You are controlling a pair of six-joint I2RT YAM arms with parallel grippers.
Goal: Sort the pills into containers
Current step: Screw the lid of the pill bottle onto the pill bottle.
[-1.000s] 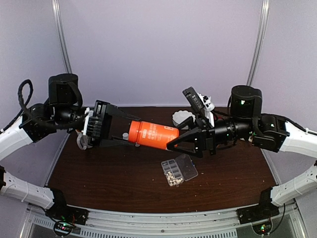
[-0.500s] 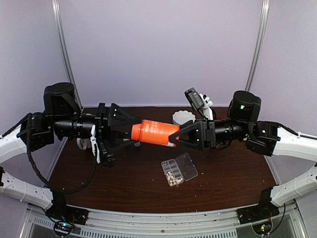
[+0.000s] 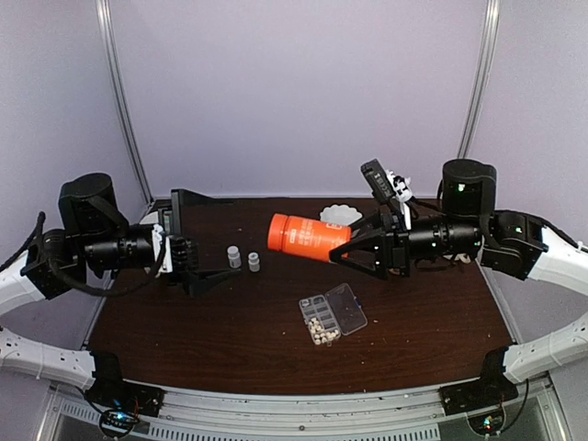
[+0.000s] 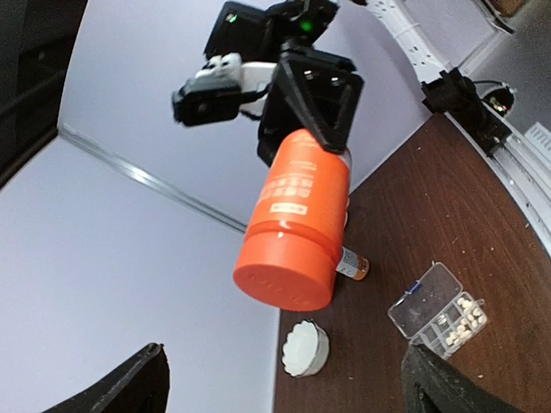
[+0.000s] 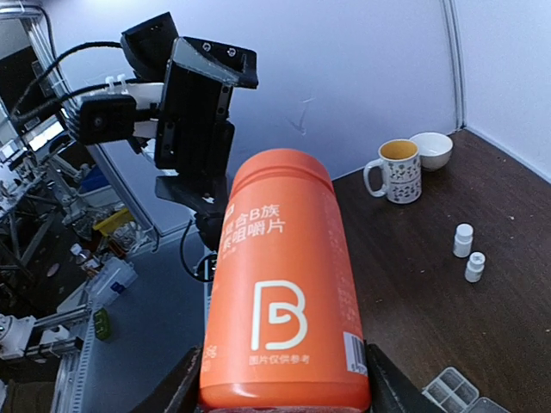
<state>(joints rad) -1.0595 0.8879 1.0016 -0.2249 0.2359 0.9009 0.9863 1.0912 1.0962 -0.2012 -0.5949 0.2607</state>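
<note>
Several cream-white pills (image 3: 320,327) lie in the cells of the clear organizer box (image 3: 331,315), whose lid is open, at the table's front middle; the box also shows in the left wrist view (image 4: 437,310). My right gripper (image 3: 345,246) is shut on the base end of a large orange bottle (image 3: 307,236), held sideways in the air, cap on and pointing left. The bottle takes up the lower middle of the right wrist view (image 5: 284,292). My left gripper (image 3: 220,234) stands open to the left of the bottle, apart from it, facing its cap (image 4: 284,284).
Two tiny white bottles (image 3: 243,259) stand between the grippers. A white fluted dish (image 3: 341,214) sits at the back behind the orange bottle, and a small amber bottle (image 4: 353,265) lies near it. A mug (image 5: 396,170) and bowl (image 5: 430,151) stand at the far left.
My left gripper has opened, let go of the orange bottle's cap end and drawn back to the left. The right gripper keeps hold of the bottle and has shifted slightly right.
</note>
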